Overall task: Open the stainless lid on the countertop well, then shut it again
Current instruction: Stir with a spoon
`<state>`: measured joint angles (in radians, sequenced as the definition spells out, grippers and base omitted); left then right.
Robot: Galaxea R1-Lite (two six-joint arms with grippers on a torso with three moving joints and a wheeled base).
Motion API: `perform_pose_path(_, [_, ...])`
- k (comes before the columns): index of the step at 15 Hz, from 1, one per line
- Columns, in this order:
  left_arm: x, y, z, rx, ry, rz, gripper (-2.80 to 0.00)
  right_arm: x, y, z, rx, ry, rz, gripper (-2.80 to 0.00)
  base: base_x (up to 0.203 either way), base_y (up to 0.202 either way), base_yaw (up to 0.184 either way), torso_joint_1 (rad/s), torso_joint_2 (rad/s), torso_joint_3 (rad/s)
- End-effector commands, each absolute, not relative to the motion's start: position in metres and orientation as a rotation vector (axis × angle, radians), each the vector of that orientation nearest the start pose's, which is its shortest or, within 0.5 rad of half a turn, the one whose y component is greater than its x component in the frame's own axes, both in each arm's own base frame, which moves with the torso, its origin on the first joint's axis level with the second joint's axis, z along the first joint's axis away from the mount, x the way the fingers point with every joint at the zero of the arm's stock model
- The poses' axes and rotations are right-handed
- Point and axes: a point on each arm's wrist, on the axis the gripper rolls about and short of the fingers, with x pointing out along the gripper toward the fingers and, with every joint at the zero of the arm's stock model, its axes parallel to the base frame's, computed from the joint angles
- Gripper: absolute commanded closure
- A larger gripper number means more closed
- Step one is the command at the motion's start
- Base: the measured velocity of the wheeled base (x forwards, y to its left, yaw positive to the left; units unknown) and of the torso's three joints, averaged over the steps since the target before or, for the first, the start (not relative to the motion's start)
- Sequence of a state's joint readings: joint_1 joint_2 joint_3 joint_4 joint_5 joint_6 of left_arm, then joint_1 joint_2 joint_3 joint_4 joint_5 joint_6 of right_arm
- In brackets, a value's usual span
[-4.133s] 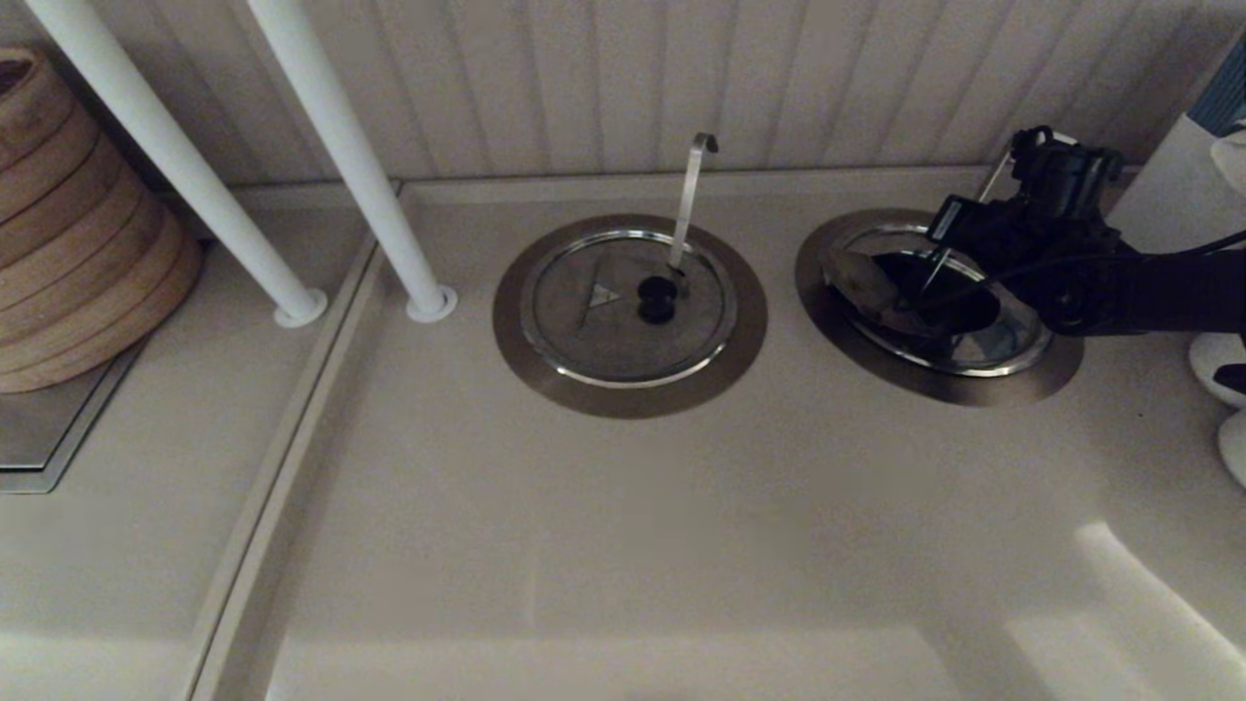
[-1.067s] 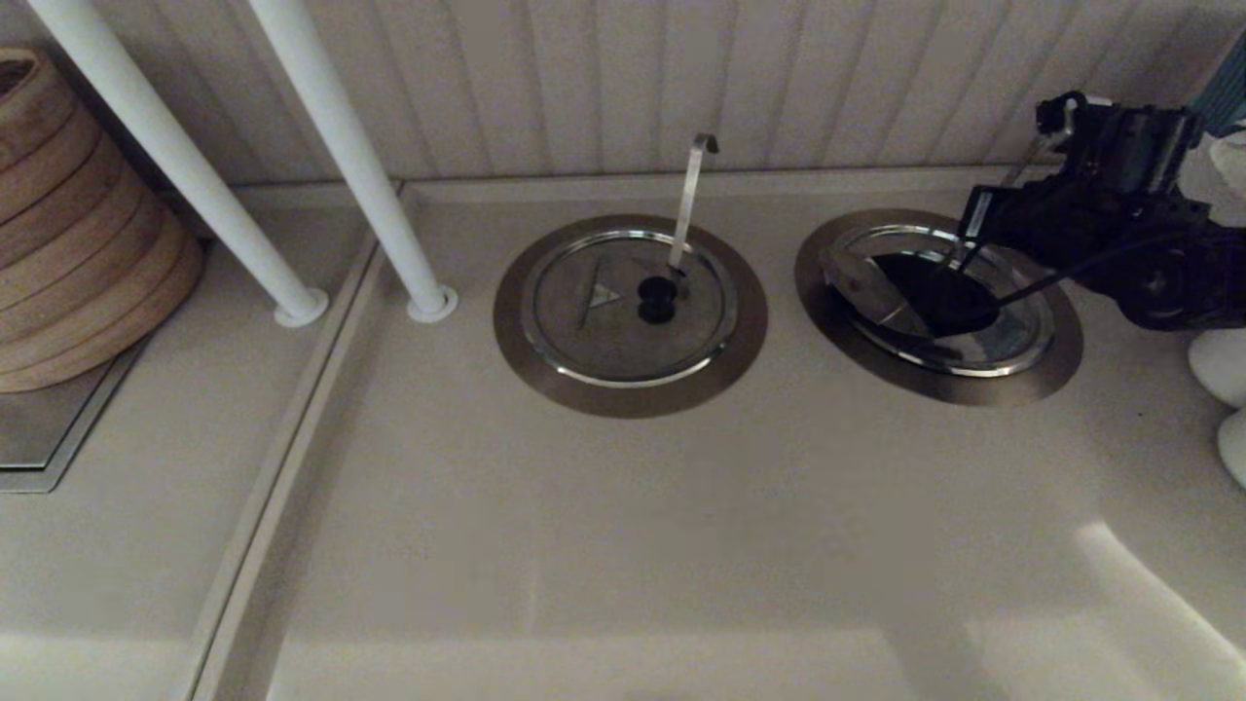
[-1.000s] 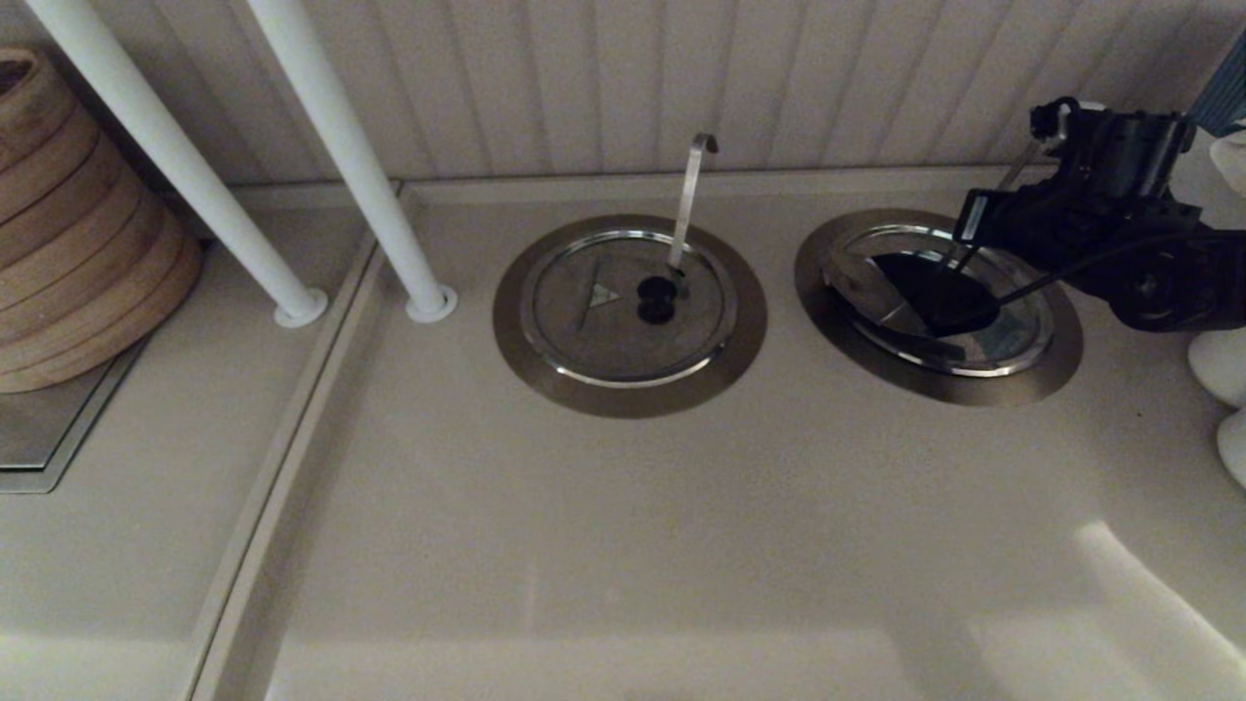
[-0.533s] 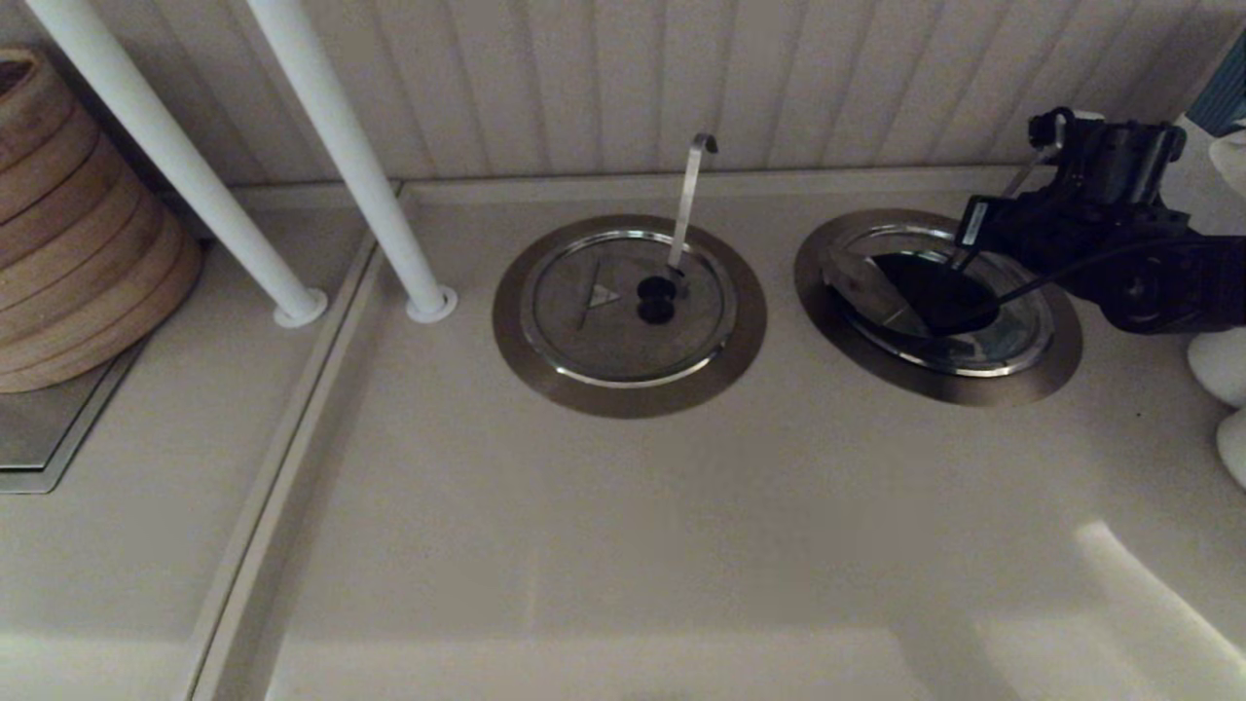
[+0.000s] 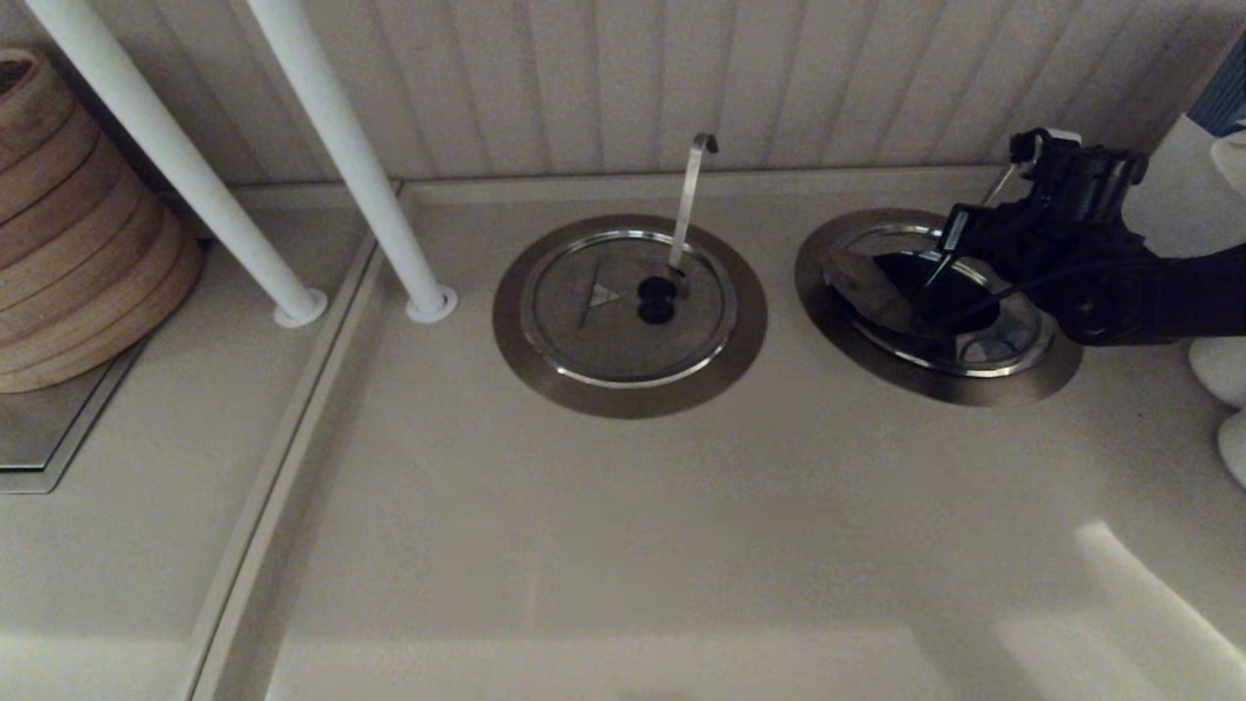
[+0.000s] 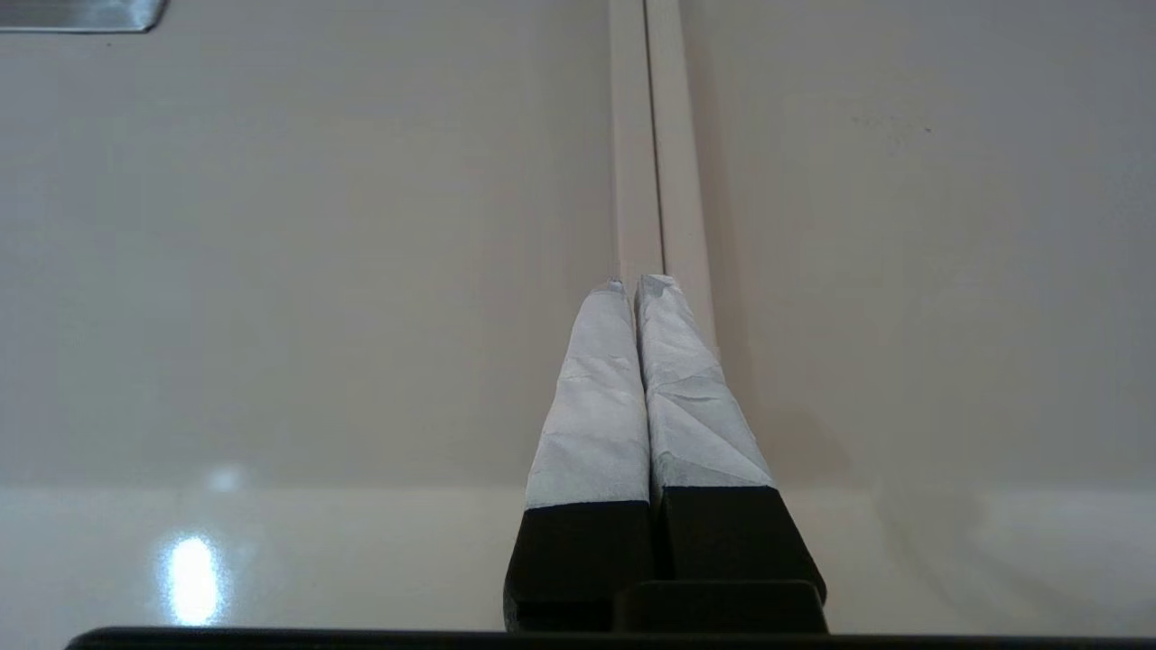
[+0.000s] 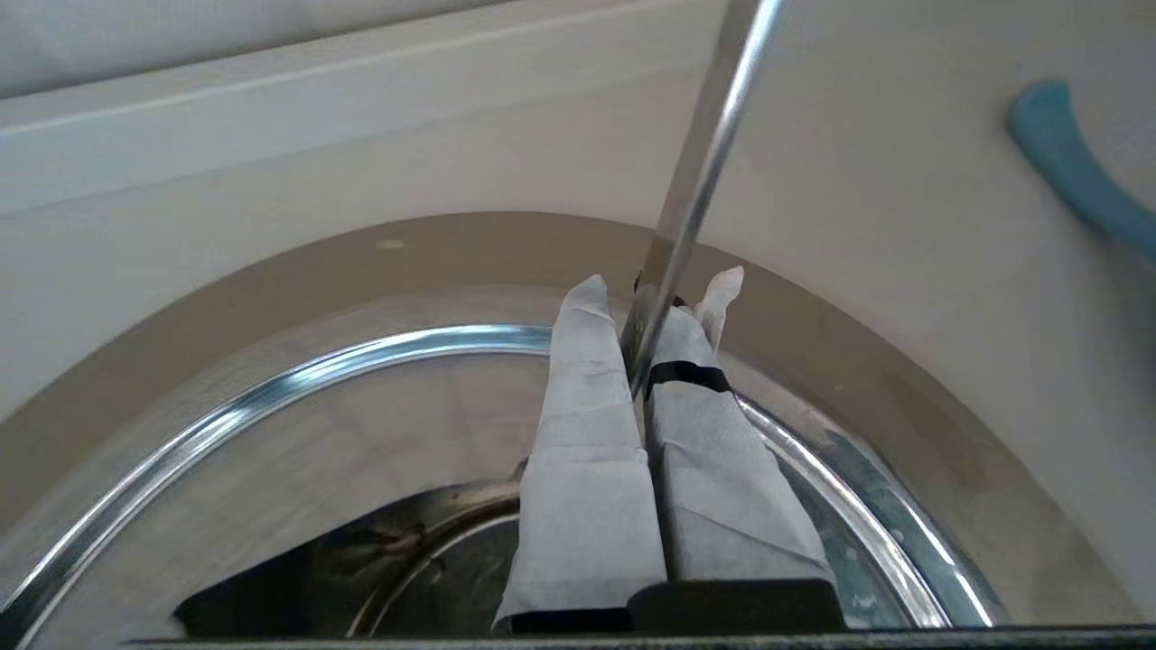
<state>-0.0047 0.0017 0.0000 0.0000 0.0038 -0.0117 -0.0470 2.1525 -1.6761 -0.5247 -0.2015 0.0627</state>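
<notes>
1. The right gripper [image 7: 659, 298] hung over the far right side of the countertop well [image 5: 1034, 378], its fingers drawn almost together. A thin steel strip [image 7: 713, 135] stood up between their tips. They held that strip.
2. If the fingers had pinched the lid instead of the strip, pulling would likely have dragged it sideways and left the lid half open.
3. A loose hold could have let the raised half drop and bang onto the bright rim.
4. The stainless lid [image 5: 861, 282] sat on the right-hand well, partly open. Its left part lay dull and flat, with a dark opening beside it.
5. The left gripper [image 6: 637, 284] was parked over bare desk, fingers pressed together and empty.
</notes>
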Motion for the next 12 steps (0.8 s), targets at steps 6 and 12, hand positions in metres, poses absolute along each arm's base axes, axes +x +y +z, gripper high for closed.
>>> perform_pose_path(6, [-0.0227,0.0002,0.0757,-0.012,0.000,0.000,0.00,0.4620,-0.0265,0.2379,0.071,-0.060,-0.248,0.00,0.000,0.000,0.000,0.000,0.00,0.000])
perform_pose_path(12, [-0.0227,0.0002,0.0756,-0.012,0.001,0.000,0.00,0.4698,-0.0299,0.2334,0.077,-0.066,-0.259,0.00,0.000,0.000,0.000,0.000,0.00,0.000])
